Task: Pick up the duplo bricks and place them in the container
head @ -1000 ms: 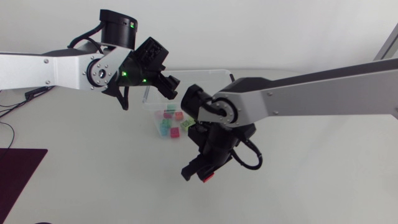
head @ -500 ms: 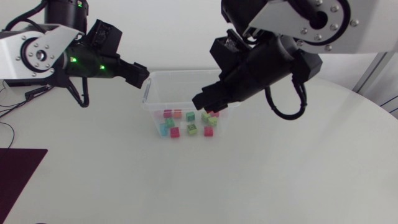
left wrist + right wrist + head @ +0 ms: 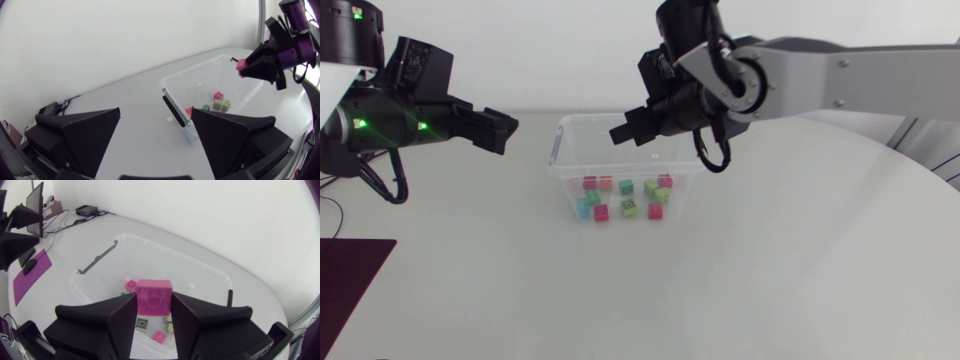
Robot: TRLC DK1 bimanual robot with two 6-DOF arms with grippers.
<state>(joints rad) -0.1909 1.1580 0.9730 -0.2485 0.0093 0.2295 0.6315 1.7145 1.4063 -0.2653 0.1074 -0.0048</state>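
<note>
A clear plastic container (image 3: 560, 150) stands mid-table with several coloured duplo bricks (image 3: 625, 195) on its floor. My right gripper (image 3: 620, 133) hangs over its far side. In the right wrist view that gripper (image 3: 154, 304) is shut on a pink brick (image 3: 154, 294), with the container (image 3: 100, 260) and loose bricks (image 3: 131, 284) below it. My left gripper (image 3: 500, 128) is left of the container, apart from it. The left wrist view has this gripper (image 3: 157, 125) open and empty, facing the container (image 3: 167, 97) and the pink brick (image 3: 241, 64) in my other gripper.
A dark purple mat (image 3: 350, 280) lies at the table's left edge. Bare white table (image 3: 720, 280) extends in front of and to the right of the container.
My right arm has carried the pink brick from low over the front table up over the container. The left gripper has drawn back leftward from the container and opened.
</note>
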